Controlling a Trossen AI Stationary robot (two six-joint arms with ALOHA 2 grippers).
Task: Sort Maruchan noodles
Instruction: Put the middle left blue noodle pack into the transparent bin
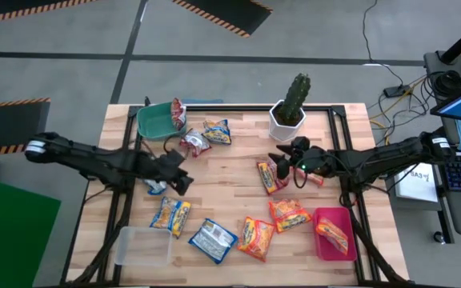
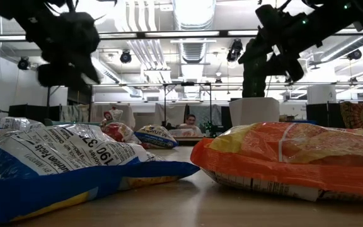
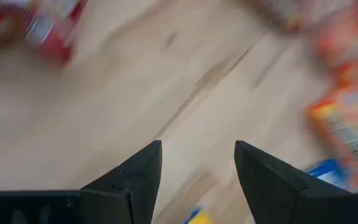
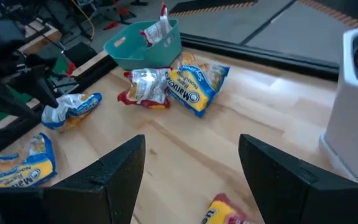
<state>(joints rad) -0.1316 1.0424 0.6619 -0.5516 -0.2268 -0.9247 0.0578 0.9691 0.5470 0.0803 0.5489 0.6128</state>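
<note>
Maruchan packets lie scattered on the wooden table (image 1: 230, 164): a blue-yellow one (image 1: 217, 130) and a red-silver one (image 1: 193, 142) by the green tray (image 1: 154, 124), which holds another red-silver packet (image 1: 177, 112). A red packet (image 1: 269, 176), orange ones (image 1: 288, 214) (image 1: 256, 238) and blue ones (image 1: 212, 240) (image 1: 170, 216) lie nearer the near edge. A pink tray (image 1: 326, 218) holds an orange packet (image 1: 332, 234). My left gripper (image 1: 184, 182) (image 3: 197, 146) hovers open over bare wood, beside a crumpled blue-yellow packet (image 1: 157, 187) (image 4: 73, 107). My right gripper (image 1: 282, 156) (image 4: 191, 140) is open above the table by the red packet.
A cactus (image 1: 297, 94) in a white pot (image 1: 285, 122) stands at the far edge, close behind my right gripper. A clear tray (image 1: 144, 246) sits at the near left corner. Black rails (image 1: 338, 136) frame the table. Bare wood lies at the centre between the two grippers.
</note>
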